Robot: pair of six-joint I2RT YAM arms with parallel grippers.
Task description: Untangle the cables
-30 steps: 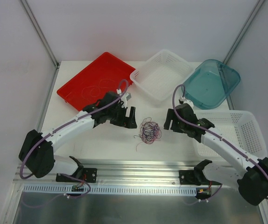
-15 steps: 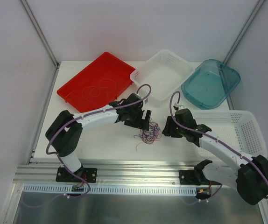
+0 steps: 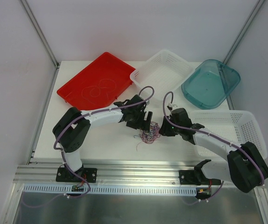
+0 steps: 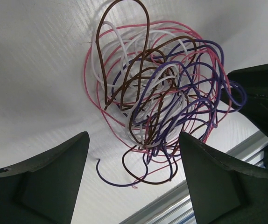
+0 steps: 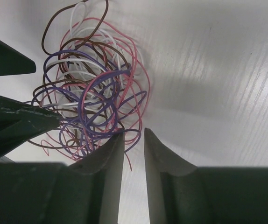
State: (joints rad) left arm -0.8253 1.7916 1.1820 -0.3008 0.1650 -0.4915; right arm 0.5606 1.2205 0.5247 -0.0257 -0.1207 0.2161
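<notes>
The cables point(image 3: 149, 131) lie as one tangled ball of thin purple, pink, brown and white wires on the white table. My left gripper point(image 3: 142, 122) hangs over the ball's left side. In the left wrist view its jaws stand wide open point(image 4: 133, 138), with the tangle point(image 4: 162, 98) just beyond the tips and loose purple and brown ends between them. My right gripper point(image 3: 165, 129) is at the ball's right edge. Its jaws point(image 5: 134, 132) are almost together with a narrow gap. A purple loop and a pink end of the tangle point(image 5: 92, 98) reach into that gap.
A red tray point(image 3: 78, 80) at the back left holds thin looped wire point(image 3: 100, 90). A white basket point(image 3: 162, 74) and a teal bin point(image 3: 212, 84) stand at the back. Another white basket point(image 3: 239, 133) sits at the right. A metal rail point(image 3: 138, 166) runs along the near edge.
The left arm swung right from beside the red tray to over the tangle. The right gripper moved left to the tangle's edge and its jaws narrowed from wide to a slit.
</notes>
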